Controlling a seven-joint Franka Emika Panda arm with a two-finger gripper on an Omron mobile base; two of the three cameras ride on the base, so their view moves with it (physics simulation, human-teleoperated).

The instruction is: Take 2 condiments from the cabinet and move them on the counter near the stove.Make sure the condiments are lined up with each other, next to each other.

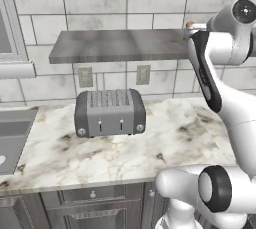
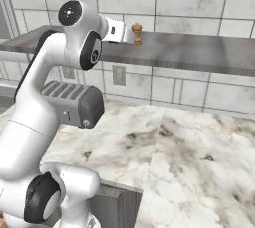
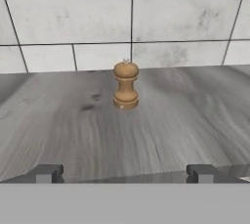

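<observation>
Two small dark finger tips point(image 3: 48, 173) rise at the bottom of the hand view, nearest the lens, set wide apart with nothing between them. The two-finger gripper point(image 3: 124, 174) is spread fully and grasps nothing.

Beyond the tips: the long flat grey wood-look slab wall shelf point(image 3: 195, 120), which serves as the cabinet. Standing upright on it, toward the tiled wall, is the short brown wooden knob-topped shaker point(image 3: 126, 85). It sits straight ahead of the claw, roughly centred between the two tips, apart from them, no contact. In the right base view the same shaker stands on the shelf just beside the white hand.

Slim red squeeze bottle: not found in these frames; cannot say where it is.

Below the shelf, the white-beige marble worktop with brown-grey veining point(image 1: 165, 143) carries a dark grey four-slot toaster point(image 1: 110, 113). No condiment on the marble in what shows. The stove is not in frame either.

Progress, as judged: early. Neither condiment is placed; the first pick is lined up but not yet made. Left to do: advance to the shaker, close on its body, carry it down beside the stove, then fetch the second condiment and set it alongside, in line.

Risk: the shaker is narrow-waisted and could tip if nudged before the fingers close.
</observation>
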